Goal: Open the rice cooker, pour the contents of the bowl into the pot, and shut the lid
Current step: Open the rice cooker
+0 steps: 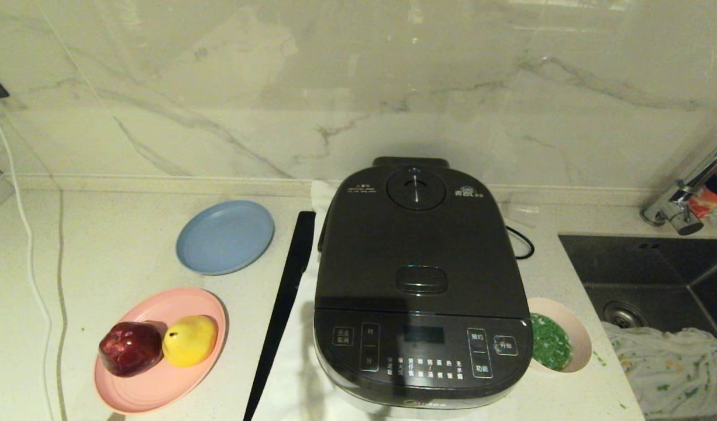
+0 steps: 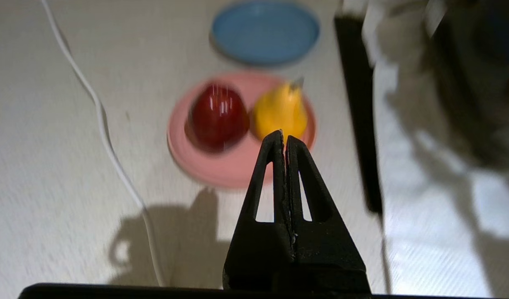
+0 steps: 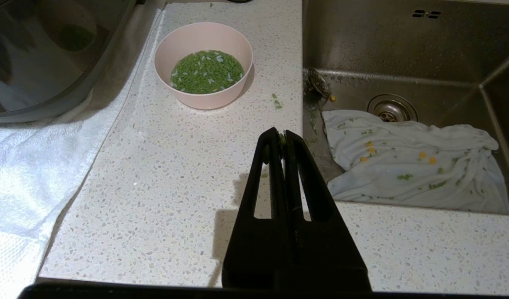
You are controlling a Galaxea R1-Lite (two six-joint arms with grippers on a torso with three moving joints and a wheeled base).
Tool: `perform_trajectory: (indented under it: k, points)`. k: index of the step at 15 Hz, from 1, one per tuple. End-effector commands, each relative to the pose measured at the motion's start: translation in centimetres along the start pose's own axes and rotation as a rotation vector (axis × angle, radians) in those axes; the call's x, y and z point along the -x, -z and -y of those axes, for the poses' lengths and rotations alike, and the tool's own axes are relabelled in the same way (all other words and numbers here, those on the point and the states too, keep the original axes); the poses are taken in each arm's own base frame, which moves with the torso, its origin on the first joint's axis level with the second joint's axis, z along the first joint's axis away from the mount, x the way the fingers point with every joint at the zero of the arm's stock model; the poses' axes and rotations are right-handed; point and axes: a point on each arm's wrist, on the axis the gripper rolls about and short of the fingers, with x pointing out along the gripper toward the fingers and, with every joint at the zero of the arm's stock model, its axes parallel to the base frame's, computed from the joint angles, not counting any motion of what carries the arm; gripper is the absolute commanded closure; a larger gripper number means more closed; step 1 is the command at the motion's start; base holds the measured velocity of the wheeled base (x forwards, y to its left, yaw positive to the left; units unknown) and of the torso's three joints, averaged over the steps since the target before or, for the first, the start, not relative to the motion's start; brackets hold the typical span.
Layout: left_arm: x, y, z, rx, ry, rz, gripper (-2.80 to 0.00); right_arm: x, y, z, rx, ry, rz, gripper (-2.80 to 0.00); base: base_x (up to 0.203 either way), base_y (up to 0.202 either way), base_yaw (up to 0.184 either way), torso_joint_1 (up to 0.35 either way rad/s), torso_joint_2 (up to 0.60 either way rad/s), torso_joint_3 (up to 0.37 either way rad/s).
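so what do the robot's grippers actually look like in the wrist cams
Both look alike. The left gripper and the right gripper each have two matte black fingers, shaped as tapering triangles with a long triangular cut-out, rising from a broader black base. No markings or cables show on them. The arms themselves are out of view.

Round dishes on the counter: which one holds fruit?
The flat pink plate, carrying a red apple and yellow pear; the blue plate is bare, the pink bowl holds green bits.
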Motion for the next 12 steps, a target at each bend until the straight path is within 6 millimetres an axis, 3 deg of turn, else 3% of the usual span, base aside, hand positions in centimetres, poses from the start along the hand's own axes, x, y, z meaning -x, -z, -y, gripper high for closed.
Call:
perform_trajectory:
  k: [1, 3, 6, 9, 12]
  points:
    - [1.1, -4.0, -0.1, -0.002, 0.018, 0.105, 0.00, 0.0, 0.0, 0.0, 0.000, 0.000, -0.002, 0.00, 0.000, 0.000, 0.000, 0.000, 0.00, 0.000]
    - [0.5, -7.4, -0.1, 0.000, 0.062, 0.093, 0.00, 0.0, 0.0, 0.0, 0.000, 0.000, -0.002, 0.00, 0.000, 0.000, 0.000, 0.000, 0.00, 0.000]
    - [-3.0, -13.2, -0.1, 0.086, 0.135, 0.014, 0.00, 0.0, 0.0, 0.0, 0.000, 0.000, -0.002, 0.00, 0.000, 0.000, 0.000, 0.000, 0.00, 0.000]
    - [-9.3, -18.9, 0.1, 0.242, 0.249, -0.084, 0.00, 0.0, 0.0, 0.0, 0.000, 0.000, -0.002, 0.00, 0.000, 0.000, 0.000, 0.000, 0.00, 0.000]
    - [-17.0, -21.3, 1.6, 0.359, 0.402, -0.230, 0.00, 0.0, 0.0, 0.0, 0.000, 0.000, -0.002, 0.00, 0.000, 0.000, 0.000, 0.000, 0.00, 0.000]
